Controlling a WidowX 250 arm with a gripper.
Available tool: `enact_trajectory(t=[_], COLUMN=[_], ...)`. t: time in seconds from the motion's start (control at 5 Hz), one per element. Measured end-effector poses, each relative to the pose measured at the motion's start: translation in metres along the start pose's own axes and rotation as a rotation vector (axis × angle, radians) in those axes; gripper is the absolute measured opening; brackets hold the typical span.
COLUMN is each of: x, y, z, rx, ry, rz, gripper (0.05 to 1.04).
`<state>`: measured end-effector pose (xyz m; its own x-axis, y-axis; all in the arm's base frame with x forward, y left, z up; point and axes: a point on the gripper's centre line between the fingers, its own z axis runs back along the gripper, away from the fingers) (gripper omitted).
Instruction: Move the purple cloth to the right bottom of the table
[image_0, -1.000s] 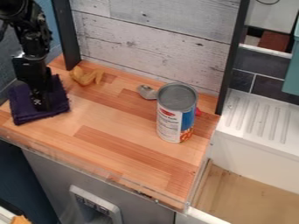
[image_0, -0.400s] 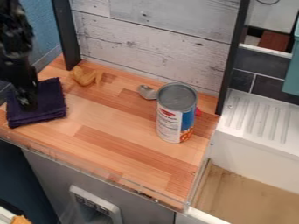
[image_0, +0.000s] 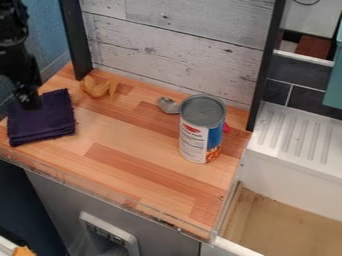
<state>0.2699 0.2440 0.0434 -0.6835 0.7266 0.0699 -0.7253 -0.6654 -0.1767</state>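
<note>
Black mechanical claw (image_0: 27, 100): state cannot be told.
Folded purple cloth (image_0: 41, 124): below claw, left side of brown wooden bench (image_0: 133, 145); shallow pinch could drop it.
Cylindrical white-and-blue metal can (image_0: 200, 132): low carry could topple it.

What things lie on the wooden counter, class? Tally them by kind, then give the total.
Purple cloth: 1
Tin can: 1
Spoon: 1 (counting the red bit beside the can as probably its handle)
Curved yellow-brown item, exact kind unclear: 1
Total: 4
</note>
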Motion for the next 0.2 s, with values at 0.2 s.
enact_trajectory(t=[0.2], x=[-0.0093], y=[0.005], z=[0.0031], rx=[-0.018], ry=[0.03], rz=[-0.022], gripper=[0.999])
